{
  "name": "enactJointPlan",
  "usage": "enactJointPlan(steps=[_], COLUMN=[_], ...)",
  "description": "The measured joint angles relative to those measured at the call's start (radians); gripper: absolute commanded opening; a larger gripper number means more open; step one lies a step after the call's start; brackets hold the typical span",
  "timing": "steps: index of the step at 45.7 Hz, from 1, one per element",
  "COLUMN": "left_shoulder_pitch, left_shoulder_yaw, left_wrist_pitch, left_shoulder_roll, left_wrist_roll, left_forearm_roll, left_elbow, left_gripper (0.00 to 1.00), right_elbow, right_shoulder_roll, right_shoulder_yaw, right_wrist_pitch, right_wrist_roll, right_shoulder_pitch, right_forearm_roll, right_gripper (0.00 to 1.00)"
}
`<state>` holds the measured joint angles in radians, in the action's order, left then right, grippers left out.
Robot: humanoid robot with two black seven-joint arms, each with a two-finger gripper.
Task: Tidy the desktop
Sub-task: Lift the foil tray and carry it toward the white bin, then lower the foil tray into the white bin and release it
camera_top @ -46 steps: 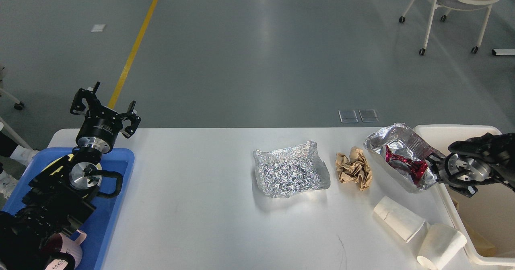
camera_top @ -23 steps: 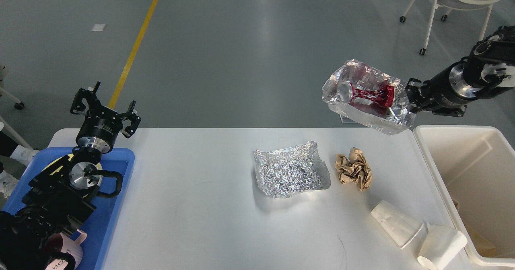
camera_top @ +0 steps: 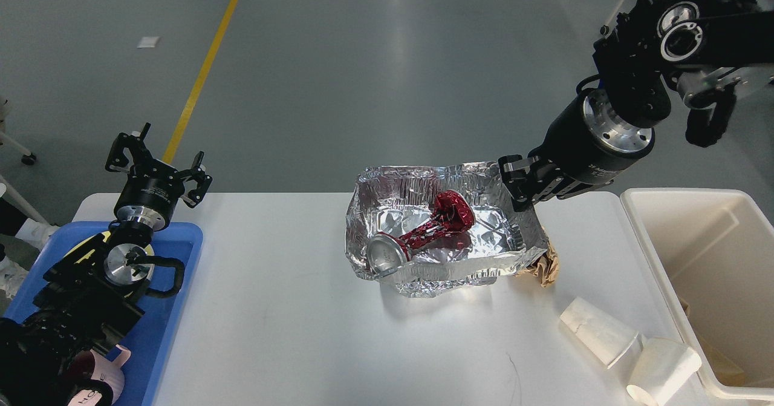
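Observation:
The white desktop [camera_top: 290, 321] fills the lower view. My right gripper [camera_top: 519, 189] is shut on the right rim of a crumpled foil tray [camera_top: 417, 181], which holds a crushed red can [camera_top: 436, 224]. This tray hangs over a second foil tray [camera_top: 450, 286] on the desktop; only the front edge of that one shows. Brown crumpled paper [camera_top: 549, 269] peeks out at the held tray's right corner. My left gripper [camera_top: 160, 159] stands open and empty above the far end of the blue tray [camera_top: 178, 297].
Two white paper cups [camera_top: 597, 331] [camera_top: 664, 369] lie on their sides at the front right. A cream bin [camera_top: 683, 194] stands at the desktop's right edge. A pink mug [camera_top: 113, 374] lies in the blue tray beside my left arm.
My right arm lifted the foil tray with the red can off the desktop by the bin, then swung it left over the second foil tray. The left arm has not moved.

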<state>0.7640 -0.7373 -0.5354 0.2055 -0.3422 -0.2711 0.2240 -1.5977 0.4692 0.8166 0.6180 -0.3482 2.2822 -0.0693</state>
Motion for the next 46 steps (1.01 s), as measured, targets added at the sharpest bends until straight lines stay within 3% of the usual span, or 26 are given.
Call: enactJointPlan(steps=[14,24,29,35,46], left_shoulder_pitch=[0.000,0.000,0.000,0.000,0.000], left_shoulder_yaw=[0.000,-0.001,-0.001,-0.001,-0.001], left_wrist_pitch=[0.000,0.000,0.000,0.000,0.000], left_shoulder_roll=[0.000,0.000,0.000,0.000,0.000], left_wrist_roll=[0.000,0.000,0.000,0.000,0.000], left_forearm_roll=[0.000,0.000,0.000,0.000,0.000], left_elbow=[0.000,0.000,0.000,0.000,0.000], left_gripper=[1.00,0.99,1.00,1.00,0.99], right_elbow=[0.133,0.404,0.547,0.710,1.120], right_shoulder_roll=[0.077,0.221,0.265,0.285,0.236], right_shoulder_yaw=[0.133,0.142,0.112,0.002,-0.151], right_wrist_pitch=[-0.062,-0.088,-0.177,-0.301,-0.414], right_wrist_roll=[0.001,0.002,0.002,0.001,-0.005], right_shoulder_pitch=[-0.138,-0.408,-0.579,-0.797,-1.169], right_forearm_roll=[-0.048,-0.050,-0.043,-0.038,-0.019], right_gripper=[0.00,0.00,0.00,0.00,0.00])
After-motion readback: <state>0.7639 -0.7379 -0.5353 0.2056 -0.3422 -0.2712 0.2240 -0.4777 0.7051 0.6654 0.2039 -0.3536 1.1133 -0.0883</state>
